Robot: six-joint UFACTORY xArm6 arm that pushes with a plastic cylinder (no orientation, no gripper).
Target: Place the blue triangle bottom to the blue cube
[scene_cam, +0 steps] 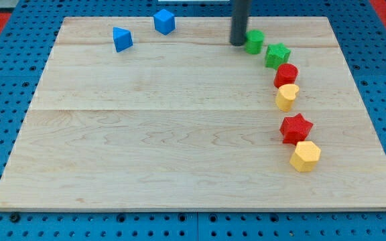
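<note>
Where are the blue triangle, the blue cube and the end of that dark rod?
blue triangle (122,38), camera view, middle of its front face.
blue cube (164,21), camera view, centre of the cube.
my tip (238,43), camera view, rod's very end.

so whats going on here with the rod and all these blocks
My tip rests on the wooden board near the view's top, right beside the green round block and touching no blue block. The blue triangle sits to the view's left of the blue cube, slightly lower, not yet beneath it. The other blocks curve down the view's right: green star, red round block, yellow heart, red star, yellow hexagon.
</note>
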